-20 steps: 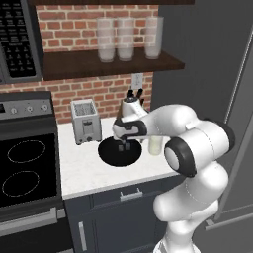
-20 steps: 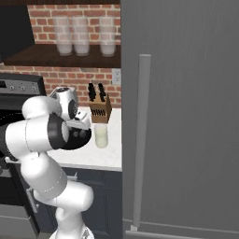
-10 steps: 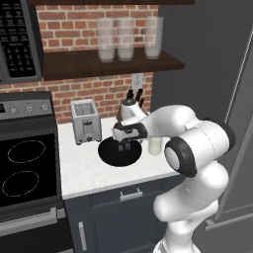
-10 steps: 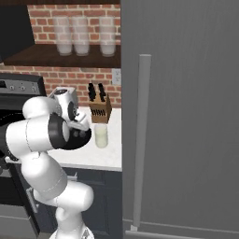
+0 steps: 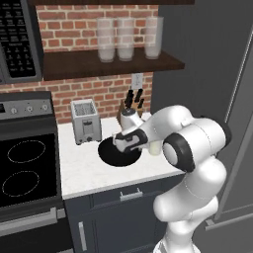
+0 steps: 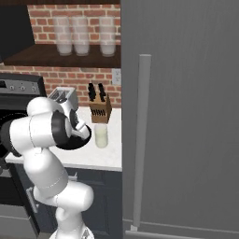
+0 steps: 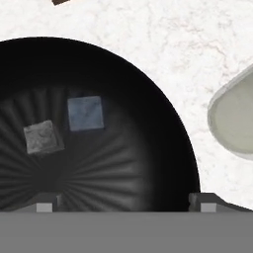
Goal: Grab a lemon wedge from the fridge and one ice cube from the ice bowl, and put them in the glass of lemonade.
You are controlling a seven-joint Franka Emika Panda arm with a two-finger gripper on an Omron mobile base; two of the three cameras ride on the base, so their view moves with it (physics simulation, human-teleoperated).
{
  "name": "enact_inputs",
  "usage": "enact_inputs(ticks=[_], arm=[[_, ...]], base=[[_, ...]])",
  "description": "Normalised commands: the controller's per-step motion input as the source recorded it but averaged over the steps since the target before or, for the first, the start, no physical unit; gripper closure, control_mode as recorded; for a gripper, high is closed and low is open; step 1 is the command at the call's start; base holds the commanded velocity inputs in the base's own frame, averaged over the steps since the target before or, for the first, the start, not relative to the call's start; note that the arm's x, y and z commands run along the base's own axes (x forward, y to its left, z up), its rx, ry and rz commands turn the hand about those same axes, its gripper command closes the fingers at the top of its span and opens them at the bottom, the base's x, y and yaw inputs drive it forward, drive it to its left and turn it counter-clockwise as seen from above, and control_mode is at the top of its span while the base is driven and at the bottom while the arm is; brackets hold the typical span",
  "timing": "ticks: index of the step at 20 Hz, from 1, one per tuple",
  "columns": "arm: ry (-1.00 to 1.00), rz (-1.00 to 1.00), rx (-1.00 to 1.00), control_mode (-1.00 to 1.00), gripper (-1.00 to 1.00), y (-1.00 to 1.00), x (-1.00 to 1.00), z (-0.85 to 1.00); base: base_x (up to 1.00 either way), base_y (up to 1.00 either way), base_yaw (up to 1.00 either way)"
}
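Black, ribbed ice bowl [image 7: 99, 128] lies directly beneath the gripper [image 7: 123, 201], whose jaws stand wide apart with nothing between them. Contents: two ice cubes, one bluish [image 7: 85, 113] ahead of the fingertips and toward the left one, one greyer [image 7: 43, 137] slightly nearer them and to its left, the pair near but apart. Handling, judged: small, hard, light, likely slick; best taken across two flat opposite faces, squarely, since a corner grip would probably squirt it free. Clearance: open bowl floor around the bluish cube; the sloping wall rises to the right. Glass of lemonade [image 7: 236, 121] stands on the white counter [image 7: 163, 44] just outside the rim, right of the gripper. Fridge [image 6: 186, 116] closed, well off to the right.
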Motion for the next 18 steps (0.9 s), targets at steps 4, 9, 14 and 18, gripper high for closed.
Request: enact_inputs(ticks=[4,9,14,18], arm=[[-0.01,-0.05,0.0,-1.0,-1.0,0.0,0.19,-0.06],[0.0,-0.04,0.0,-1.0,-1.0,0.0,0.22,-0.11],[0.0,-0.06,0.0,-1.0,-1.0,0.0,0.25,-0.01],[0.0,-0.05,0.0,-1.0,-1.0,0.0,0.15,-0.01]], base=[[0.0,0.0,0.0],[0.0,0.0,0.0],[0.0,0.0,0.0],[0.0,0.0,0.0]])
